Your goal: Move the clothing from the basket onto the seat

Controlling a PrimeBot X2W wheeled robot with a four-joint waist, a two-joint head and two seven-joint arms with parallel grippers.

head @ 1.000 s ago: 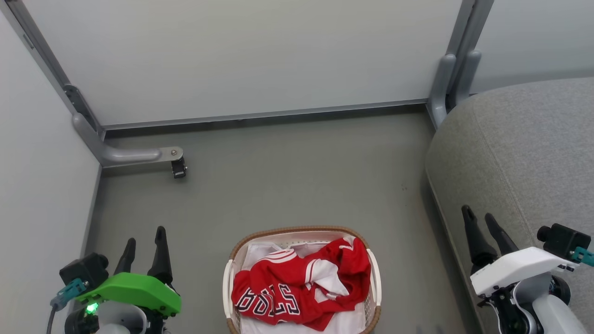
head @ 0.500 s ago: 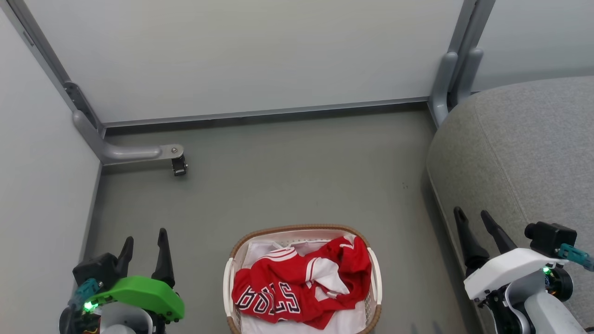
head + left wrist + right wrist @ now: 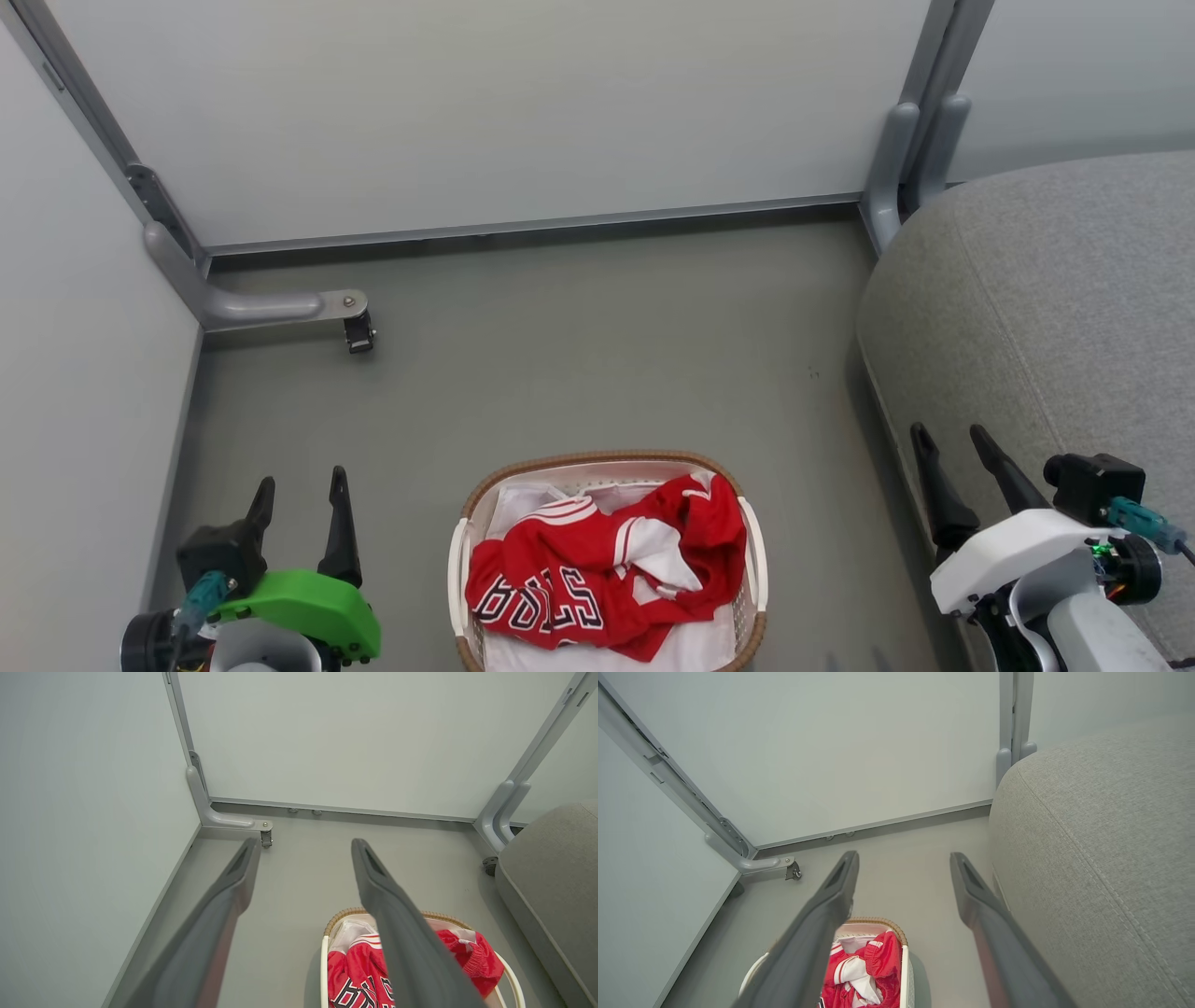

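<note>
Red clothing (image 3: pixel 597 579) with white stripes and navy-edged white lettering lies crumpled in the white basket (image 3: pixel 602 462) with its brown woven rim, low at the centre of the head view. The grey seat (image 3: pixel 1055 308) fills the right side. To the left of the basket my left gripper (image 3: pixel 301 485) is open and empty above the floor. My right gripper (image 3: pixel 949 435) is open and empty beside the seat's front edge. The left wrist view shows the clothing (image 3: pixel 355 970) and basket (image 3: pixel 341 915) below my fingers; the right wrist view shows the clothing (image 3: pixel 873 961), basket (image 3: pixel 903 970) and seat (image 3: pixel 1101 849).
Pale partition walls close the space behind and to the left. A grey metal foot with a small caster (image 3: pixel 359 331) juts from the left corner. Upright grey posts (image 3: pixel 901 159) stand by the seat's back corner. White cloth (image 3: pixel 691 649) lies under the red clothing. Grey floor (image 3: pixel 597 355) stretches ahead of the basket.
Both grippers have sunk slightly lower in the head view and turned a little at the wrist. The basket and clothing have not moved.
</note>
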